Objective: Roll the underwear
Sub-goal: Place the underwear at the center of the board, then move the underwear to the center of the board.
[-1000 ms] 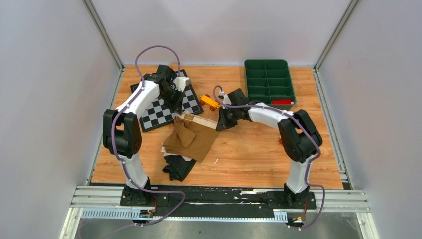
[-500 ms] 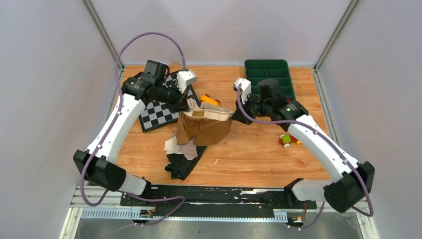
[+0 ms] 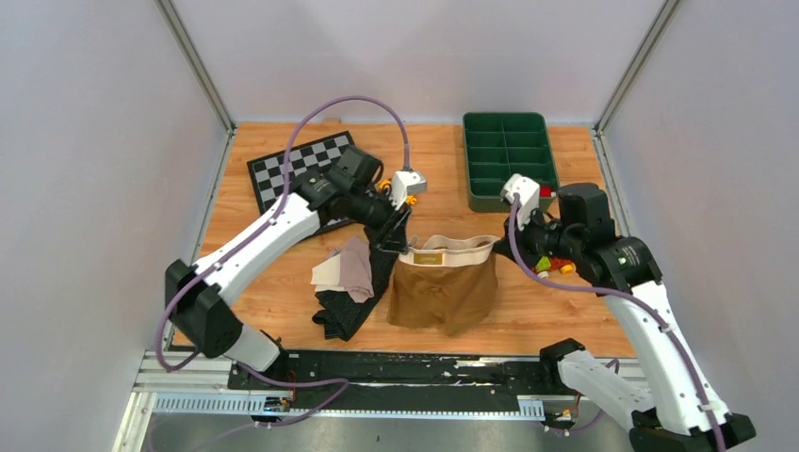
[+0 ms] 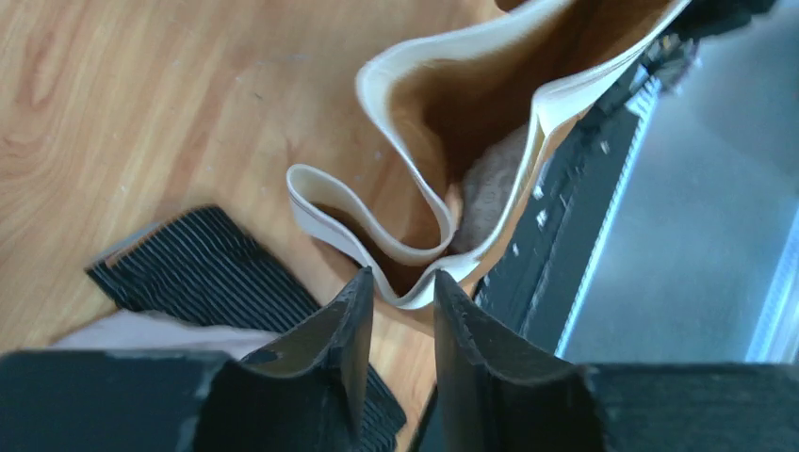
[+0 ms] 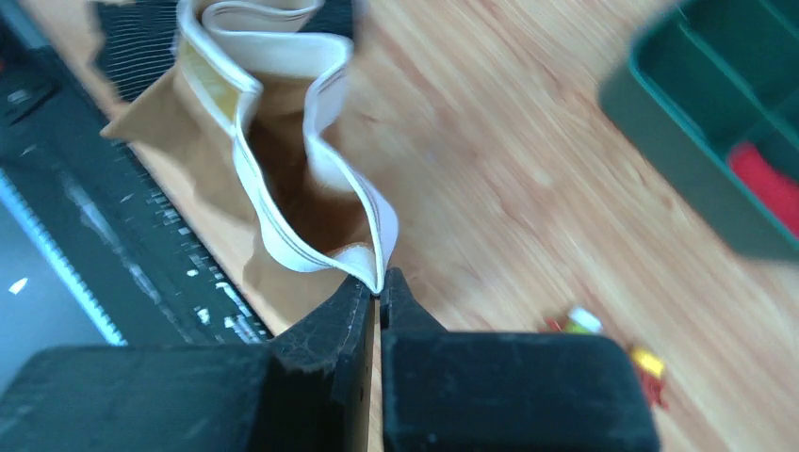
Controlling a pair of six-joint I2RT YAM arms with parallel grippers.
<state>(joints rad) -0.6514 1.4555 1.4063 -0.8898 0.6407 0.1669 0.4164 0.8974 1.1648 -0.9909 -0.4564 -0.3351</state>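
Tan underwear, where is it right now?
In the top view the tan underwear hangs at front centre, its waistband strung between the left claw and right claw, just right of the black underwear.

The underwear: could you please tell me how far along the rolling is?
Nothing looks rolled yet. In hand: the tan-brown cloth underwear with a cream waistband hangs by that band, the right end effector shut on one end, the left end effector at the other with jaws parted. Left: rolling it, plus the black ribbed cloth garment and pale pink-beige cloth garment lying crumpled.
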